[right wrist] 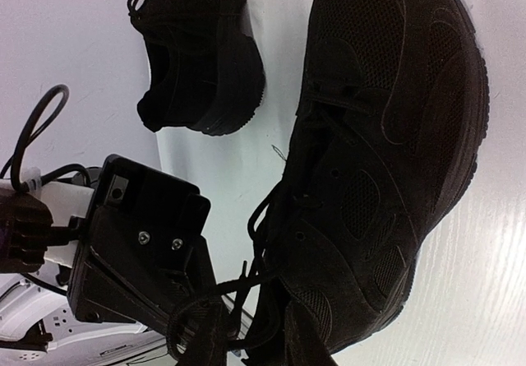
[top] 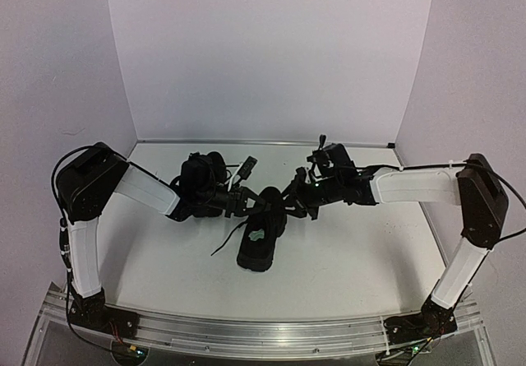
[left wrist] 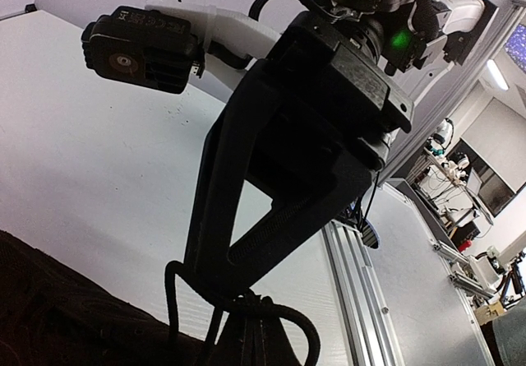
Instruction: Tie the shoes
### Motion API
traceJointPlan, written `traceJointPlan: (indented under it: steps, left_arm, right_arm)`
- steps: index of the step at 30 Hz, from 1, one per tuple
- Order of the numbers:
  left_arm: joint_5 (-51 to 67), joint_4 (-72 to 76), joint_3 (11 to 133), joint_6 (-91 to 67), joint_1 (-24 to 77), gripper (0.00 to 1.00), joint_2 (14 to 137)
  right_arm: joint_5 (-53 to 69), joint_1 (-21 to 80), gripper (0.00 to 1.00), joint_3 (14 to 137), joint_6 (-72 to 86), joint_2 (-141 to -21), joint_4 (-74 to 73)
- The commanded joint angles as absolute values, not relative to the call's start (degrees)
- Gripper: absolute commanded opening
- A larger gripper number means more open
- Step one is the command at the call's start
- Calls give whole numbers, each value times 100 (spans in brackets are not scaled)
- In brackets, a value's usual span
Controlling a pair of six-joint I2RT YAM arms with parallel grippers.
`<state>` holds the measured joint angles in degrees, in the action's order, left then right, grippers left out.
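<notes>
Two shoes: both black sneakers are on the table (top: 362, 251); the near shoe (top: 256, 251), with a pale patch (top: 257, 236) inside, lies in the middle between my arms, and the far shoe (right wrist: 197, 53) stands apart from it, behind my left arm
Left claw (top: 246, 203): pressed fully together over the near shoe's lacing; lace (left wrist: 238, 310) bunches right at its tips, so I judge it has a strand pinched
Right claw (top: 285, 202): tips a little apart at the same lacing, nose to nose with the left claw; strands cross the gap but I see nothing clamped
Done so far: no bow or finished knot shows on the near shoe; its lace sits in a loose tangle between my claws, and one loose end (top: 223, 244) trails on the table
Far shoe's lacing: looks slack, but it is too dark to tell whether it is knotted
Left to do: by my judgement nearly all of it, meaning cross and cinch the strands, form and pull the loops, then repeat on the far shoe
Progress: early, within the first shoe's tie
</notes>
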<state>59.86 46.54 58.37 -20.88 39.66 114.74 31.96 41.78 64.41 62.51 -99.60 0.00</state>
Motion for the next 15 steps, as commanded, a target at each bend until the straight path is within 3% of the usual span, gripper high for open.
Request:
traceJointPlan:
  steps: [1, 6, 8, 15]
  left_arm:
    - [6019, 4813, 5882, -2013, 3955, 0, 11496]
    - [6031, 4761, 5884, -1975, 3958, 0, 11499]
    - [6044, 4728, 5884, -1969, 3955, 0, 11496]
    - [6246, 4653, 5891, -2046, 3910, 0, 11513]
  right_arm:
    - [3294, 4201, 17, 6662, 6291, -10071, 153]
    - [3317, 4201, 10, 6660, 6300, -10057, 153]
    - [3307, 4201, 11, 6640, 6268, -9992, 144]
    - [3093, 4151, 31, 6293, 5262, -9275, -95]
